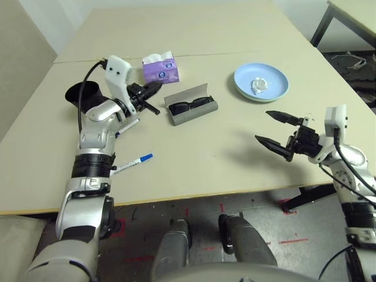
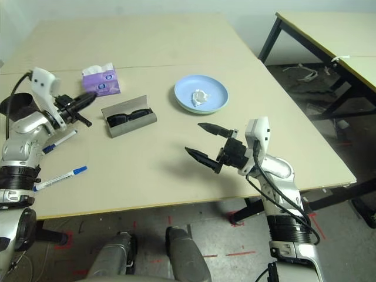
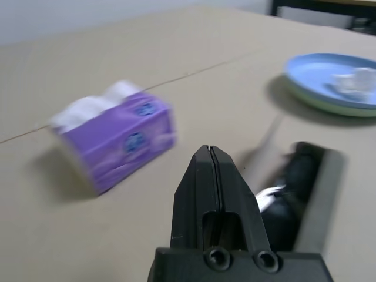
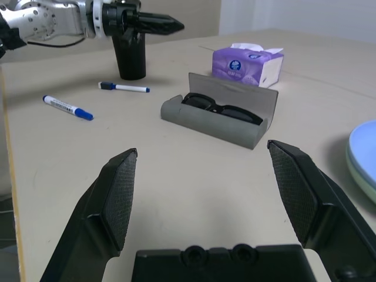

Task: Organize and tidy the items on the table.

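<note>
R wrist view shows both markers [image 4: 66,107] and cup [image 4: 130,57] by the clenched, empty L gripper [image 4: 167,24]; open case [image 1: 191,105] w/ sunglasses [image 1: 189,105] lies between it and the spread, empty R gripper [image 1: 271,128].

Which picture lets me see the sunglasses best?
The right wrist view: the black sunglasses lie sharp and whole inside the open grey glasses case. Both eye views show them small from above. In the left wrist view they are blurred and partly behind the shut left gripper.

Silver jointed forearms, black cables, white wrist housings; each claw [image 2: 204,142] has black tapered fingers.
</note>
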`<state>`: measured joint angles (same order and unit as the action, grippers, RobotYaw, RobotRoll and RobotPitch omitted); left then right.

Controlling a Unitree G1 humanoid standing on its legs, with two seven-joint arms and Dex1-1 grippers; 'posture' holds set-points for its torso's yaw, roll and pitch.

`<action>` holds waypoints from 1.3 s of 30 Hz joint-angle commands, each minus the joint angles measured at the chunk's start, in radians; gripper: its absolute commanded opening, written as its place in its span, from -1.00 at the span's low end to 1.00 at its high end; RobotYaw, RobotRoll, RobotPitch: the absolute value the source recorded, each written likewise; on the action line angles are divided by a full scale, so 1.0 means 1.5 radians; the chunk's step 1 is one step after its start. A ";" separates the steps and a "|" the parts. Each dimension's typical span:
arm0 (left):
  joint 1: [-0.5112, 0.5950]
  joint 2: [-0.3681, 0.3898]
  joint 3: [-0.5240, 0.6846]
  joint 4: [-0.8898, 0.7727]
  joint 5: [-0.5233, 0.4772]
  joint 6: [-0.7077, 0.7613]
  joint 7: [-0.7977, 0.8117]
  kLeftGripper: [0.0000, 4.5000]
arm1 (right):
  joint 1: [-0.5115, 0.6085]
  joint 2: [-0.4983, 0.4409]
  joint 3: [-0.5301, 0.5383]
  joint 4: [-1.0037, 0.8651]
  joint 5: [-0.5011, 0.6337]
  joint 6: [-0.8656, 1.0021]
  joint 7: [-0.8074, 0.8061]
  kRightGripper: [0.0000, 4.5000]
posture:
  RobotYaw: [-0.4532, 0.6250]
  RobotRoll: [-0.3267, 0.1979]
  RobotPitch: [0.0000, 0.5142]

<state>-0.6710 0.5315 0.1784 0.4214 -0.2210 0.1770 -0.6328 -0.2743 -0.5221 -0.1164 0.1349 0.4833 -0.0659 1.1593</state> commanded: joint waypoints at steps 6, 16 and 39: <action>-0.009 -0.006 -0.025 0.047 0.049 0.018 0.059 -0.99 | -0.003 -0.001 0.008 0.009 -0.008 -0.009 0.005 1.00 | -0.54 0.25 -0.45; -0.057 -0.030 -0.040 0.182 0.071 -0.038 0.073 -0.99 | 0.004 -0.004 0.007 -0.001 -0.009 -0.009 0.002 1.00 | -0.58 0.25 -0.47; -0.081 -0.059 -0.074 0.337 0.104 -0.172 0.010 -0.99 | 0.029 -0.010 0.003 -0.028 -0.008 -0.002 -0.016 1.00 | -0.62 0.25 -0.48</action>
<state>-0.8021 0.4428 0.0818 0.9245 -0.0779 -0.0699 -0.6031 -0.2392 -0.5321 -0.1081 0.1055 0.4740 -0.0695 1.1403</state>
